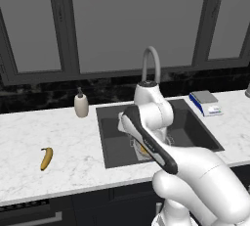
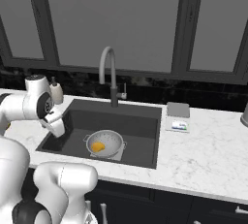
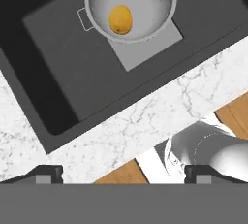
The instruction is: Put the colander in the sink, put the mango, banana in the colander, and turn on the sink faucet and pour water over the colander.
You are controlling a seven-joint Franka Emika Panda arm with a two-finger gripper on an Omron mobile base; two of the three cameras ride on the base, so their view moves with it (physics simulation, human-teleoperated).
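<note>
I have the mango in the colander in the sink; my claw hangs released, holding nothing. Next I judge the banana on the tabletop needs fetching.

Left base view: arm covers most of the colander and the mango, just slivers showing past the forearm, and it hides the sink faucet base plus the middle of the sink. Right base view: arm partly covers the soap dispenser, the grey object at the right edge is cut off, label on the small box too small to read. Hand view: colander rim cropped at the top, sink runs out of frame at top and left, fingertips barely poke above the bottom band.
</note>
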